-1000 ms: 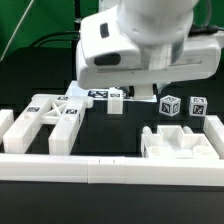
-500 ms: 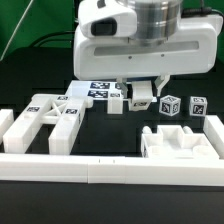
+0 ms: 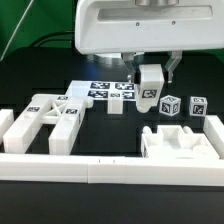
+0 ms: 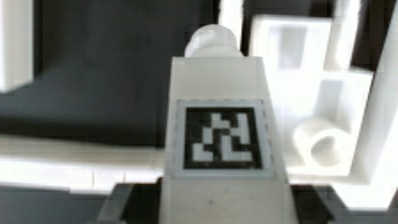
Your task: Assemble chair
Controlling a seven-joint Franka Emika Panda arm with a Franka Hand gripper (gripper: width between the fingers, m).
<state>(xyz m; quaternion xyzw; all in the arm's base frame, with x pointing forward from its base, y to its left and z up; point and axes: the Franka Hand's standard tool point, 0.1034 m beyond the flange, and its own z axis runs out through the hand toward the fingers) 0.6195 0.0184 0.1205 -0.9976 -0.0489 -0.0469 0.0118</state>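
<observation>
The gripper (image 3: pixel 152 72) is clamping a chunky matte white plastic chair piece (image 3: pixel 150 90) between its two fingers and is holding it roughly upright in the upper centre of the exterior view, its black-and-white tag facing the camera. In the wrist view, the same chair piece (image 4: pixel 222 90) is filling the middle of the picture and showing its tag and a rounded tip.

Just beside it, toward the exterior view's right, a small white tagged cube (image 3: pixel 170 105) and a second tagged cube (image 3: pixel 197 108) are sitting on the black bench (image 3: pixel 110 135). A blocky white plastic seat (image 3: pixel 180 148) is resting at the lower right.

Toward the exterior view's left, a small white tagged block (image 3: pixel 117 100) is standing at the edge of the flat white marker board (image 3: pixel 100 88). A ladder-like white plastic frame (image 3: pixel 45 118) is lying at the left. A long plain white border bar (image 3: pixel 100 165) is running across the bottom.
</observation>
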